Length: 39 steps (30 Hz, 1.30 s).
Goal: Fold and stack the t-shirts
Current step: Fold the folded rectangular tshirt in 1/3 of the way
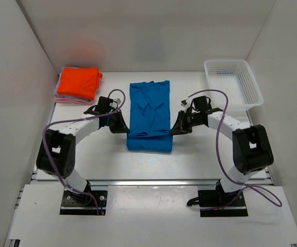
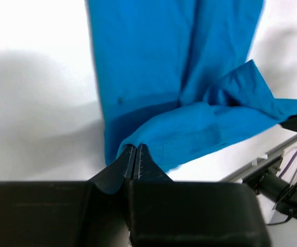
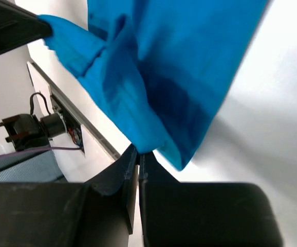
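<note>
walls (image 1: pixel 153 36): plain white panels, smooth and matte, closed in the table on three sides.
table (image 1: pixel 200 154): flat white top, smooth, with a metal rail along its near edge.
left arm (image 1: pixel 61 149): white and black links, bent at the elbow, forearm reaching in and rightward to the blue shirt's left edge; a purple cable (image 1: pixel 53 128) looped along it.
right arm (image 1: pixel 248 146): same build, mirrored, elbow out to the right, forearm reaching leftward to the shirt's right edge.
blue t-shirt (image 1: pixel 149 116): soft bright blue cloth, creased, folded to a long narrow rectangle in the middle of the table between the two arms; its near end was raised off the table and sagged in loose folds between the two pincers.
basket (image 1: pixel 233 85): white plastic mesh, rectangular, shallow, at the far right of the table, well apart from the shirts.
orange t-shirt (image 1: pixel 78 82): vivid orange cloth, folded to a rough square, lying on top of a stack at the far left corner.
pink t-shirts (image 1: pixel 66 99): pale folded cloth, only the edges showing under the orange one.
left gripper (image 2: pixel 135 154): black fingers pressed together, pinching the blue shirt's left edge.
right gripper (image 3: pixel 138 157): black fingers pressed together, pinching the blue shirt's right edge.
</note>
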Available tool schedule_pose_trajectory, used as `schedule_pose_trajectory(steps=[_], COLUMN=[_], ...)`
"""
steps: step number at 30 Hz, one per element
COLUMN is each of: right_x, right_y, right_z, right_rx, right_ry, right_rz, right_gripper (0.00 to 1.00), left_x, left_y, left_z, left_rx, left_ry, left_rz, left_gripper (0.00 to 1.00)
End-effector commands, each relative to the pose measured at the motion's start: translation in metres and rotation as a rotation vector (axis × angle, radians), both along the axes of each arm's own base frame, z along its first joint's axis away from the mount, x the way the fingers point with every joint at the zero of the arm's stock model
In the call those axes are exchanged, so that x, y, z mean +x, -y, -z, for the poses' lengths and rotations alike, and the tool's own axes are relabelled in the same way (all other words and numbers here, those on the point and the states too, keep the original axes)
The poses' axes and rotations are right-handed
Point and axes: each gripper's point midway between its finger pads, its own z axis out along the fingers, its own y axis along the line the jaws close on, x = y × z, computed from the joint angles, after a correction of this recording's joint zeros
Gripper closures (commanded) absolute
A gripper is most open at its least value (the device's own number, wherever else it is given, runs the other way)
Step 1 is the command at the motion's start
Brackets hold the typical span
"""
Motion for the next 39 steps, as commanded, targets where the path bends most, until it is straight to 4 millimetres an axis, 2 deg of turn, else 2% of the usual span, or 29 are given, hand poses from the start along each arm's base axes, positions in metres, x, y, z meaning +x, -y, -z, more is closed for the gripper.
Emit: schedule_pose_trajectory(steps=[1, 2, 4, 5, 6, 8, 9, 12, 13, 14, 17, 19, 21, 24, 25, 26, 27, 28, 29, 31, 32, 33, 34, 35, 37, 38, 39], right_x=[0.029, 0.034, 0.053, 0.056, 0.063, 0.077, 0.080, 0.102, 0.101, 0.109, 0.118, 0.129, 0.139, 0.160, 0.164, 0.168, 0.170, 0.168, 0.170, 0.156, 0.152, 0.140, 0.127, 0.119, 0.087, 0.071, 0.062], right_y=[0.001, 0.003, 0.001, 0.003, 0.002, 0.001, 0.003, 0.005, 0.006, 0.006, 0.004, 0.004, 0.001, 0.004, 0.010, 0.012, 0.017, 0.023, 0.027, 0.036, 0.037, 0.041, 0.042, 0.042, 0.041, 0.039, 0.032], right_z=[-0.013, -0.008, -0.019, -0.012, -0.016, -0.018, -0.009, -0.017, -0.008, -0.012, -0.005, -0.001, -0.003, -0.013, -0.020, -0.020, -0.028, -0.029, -0.039, -0.032, -0.038, -0.021, -0.016, -0.025, -0.009, 0.009, 0.007], right_rx=[0.013, 0.000, 0.006, -0.007, -0.014, -0.021, -0.032, -0.053, -0.068, -0.072, -0.084, -0.082, -0.085, -0.088, -0.095, -0.102, -0.115, -0.122, -0.126, -0.155, -0.150, -0.160, -0.156, -0.141, -0.102, -0.095, -0.071], right_ry=[0.047, 0.043, 0.081, 0.070, 0.087, 0.094, 0.077, 0.115, 0.088, 0.103, 0.090, 0.092, 0.111, 0.187, 0.203, 0.215, 0.239, 0.242, 0.268, 0.245, 0.255, 0.208, 0.204, 0.214, 0.175, 0.143, 0.138], right_rz=[-0.031, -0.032, -0.042, -0.049, -0.055, -0.063, -0.065, -0.071, -0.072, -0.074, -0.086, -0.088, -0.081, -0.031, -0.001, 0.017, 0.044, 0.061, 0.074, 0.097, 0.104, 0.118, 0.126, 0.151, 0.203, 0.205, 0.206], right_gripper=[1.00, 1.00, 1.00, 1.00, 1.00, 1.00, 1.00, 1.00, 1.00, 1.00, 1.00, 1.00, 1.00, 0.81, 0.72, 0.67, 0.61, 0.55, 0.52, 0.52, 0.52, 0.52, 0.52, 0.53, 0.53, 0.53, 0.54], left_x=[0.035, 0.042, 0.055, 0.065, 0.067, 0.082, 0.087, 0.110, 0.116, 0.122, 0.137, 0.140, 0.144, 0.145, 0.145, 0.142, 0.140, 0.137, 0.135, 0.119, 0.115, 0.101, 0.085, 0.078, 0.051, 0.032, 0.028], left_y=[0.008, 0.007, 0.011, 0.013, 0.015, 0.019, 0.019, 0.021, 0.018, 0.021, 0.019, 0.017, 0.011, 0.004, 0.001, -0.004, -0.008, -0.012, -0.016, -0.019, -0.019, -0.019, -0.019, -0.014, -0.013, -0.012, -0.010], left_z=[-0.016, -0.013, -0.019, -0.022, -0.022, -0.032, -0.032, -0.045, -0.042, -0.043, -0.040, -0.029, -0.023, -0.022, -0.025, -0.021, -0.022, -0.023, -0.022, -0.022, -0.024, -0.015, -0.009, -0.012, 0.007, 0.019, 0.019], left_rx=[-0.063, -0.067, -0.093, -0.096, -0.104, -0.119, -0.125, -0.150, -0.143, -0.143, -0.139, -0.133, -0.129, -0.129, -0.131, -0.117, -0.116, -0.112, -0.109, -0.104, -0.100, -0.095, -0.084, -0.092, -0.083, -0.087, -0.101], left_ry=[0.072, 0.068, 0.079, 0.090, 0.090, 0.116, 0.115, 0.139, 0.139, 0.138, 0.135, 0.113, 0.097, 0.111, 0.116, 0.112, 0.115, 0.115, 0.115, 0.109, 0.118, 0.092, 0.079, 0.096, 0.077, 0.038, 0.045], left_rz=[0.021, 0.009, 0.014, 0.011, 0.019, 0.020, 0.019, 0.000, -0.008, -0.008, -0.027, -0.034, -0.066, -0.094, -0.103, -0.112, -0.126, -0.134, -0.137, -0.129, -0.125, -0.119, -0.115, -0.111, -0.123, -0.136, -0.142], left_gripper=[1.00, 1.00, 1.00, 1.00, 1.00, 1.00, 1.00, 1.00, 1.00, 1.00, 1.00, 0.96, 0.70, 0.68, 0.64, 0.61, 0.58, 0.56, 0.56, 0.55, 0.55, 0.54, 0.54, 0.52, 0.51, 0.50, 0.51])
